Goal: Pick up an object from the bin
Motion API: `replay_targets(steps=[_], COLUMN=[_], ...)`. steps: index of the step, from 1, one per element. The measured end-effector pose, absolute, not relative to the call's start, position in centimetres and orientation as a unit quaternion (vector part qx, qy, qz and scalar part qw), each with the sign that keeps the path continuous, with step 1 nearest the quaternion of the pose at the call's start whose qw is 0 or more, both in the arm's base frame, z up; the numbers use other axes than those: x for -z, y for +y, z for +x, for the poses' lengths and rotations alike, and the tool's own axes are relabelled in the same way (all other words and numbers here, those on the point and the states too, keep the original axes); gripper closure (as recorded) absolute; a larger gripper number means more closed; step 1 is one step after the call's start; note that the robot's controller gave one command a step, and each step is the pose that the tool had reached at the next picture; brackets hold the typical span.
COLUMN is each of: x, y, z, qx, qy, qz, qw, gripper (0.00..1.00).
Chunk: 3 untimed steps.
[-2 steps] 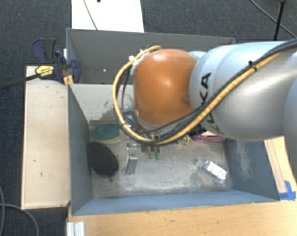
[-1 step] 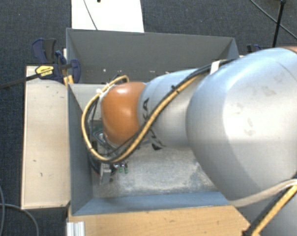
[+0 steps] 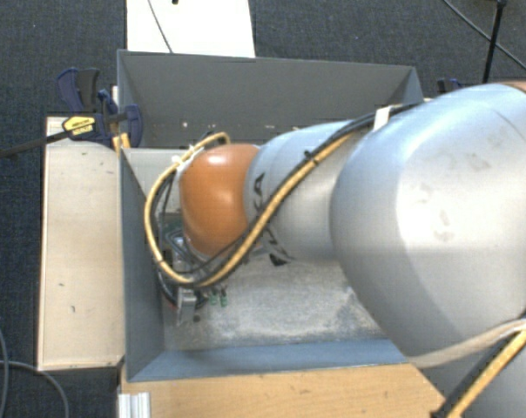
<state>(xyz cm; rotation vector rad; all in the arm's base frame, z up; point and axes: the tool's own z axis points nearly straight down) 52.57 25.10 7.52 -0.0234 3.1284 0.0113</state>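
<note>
My gripper (image 3: 186,301) is low in the bin's front left corner, close to the left wall, and mostly covered by the arm's orange dome. Just to its right a small green thing (image 3: 218,300) lies on the bin floor; I cannot make out its shape. Nothing is visibly held by the gripper.
The big silver arm reaches in from the right and covers most of the bin's middle and right. A strip of speckled grey bin floor shows along the front, right of the gripper. The bin's left and front walls stand close to the gripper.
</note>
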Motion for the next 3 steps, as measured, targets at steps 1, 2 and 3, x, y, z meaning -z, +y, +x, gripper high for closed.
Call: replay_targets(steps=[1, 2, 3], x=[-20.0, -19.9, -33.8], y=[24.8, 21.9, 23.5], z=[54.6, 55.8, 54.5], qx=[-0.002, 0.000, -0.002], qy=[1.000, 0.998, 0.996], qz=[-0.010, -0.060, -0.093], qw=[0.005, 0.002, 0.006], gripper=[1.00, 1.00, 1.00])
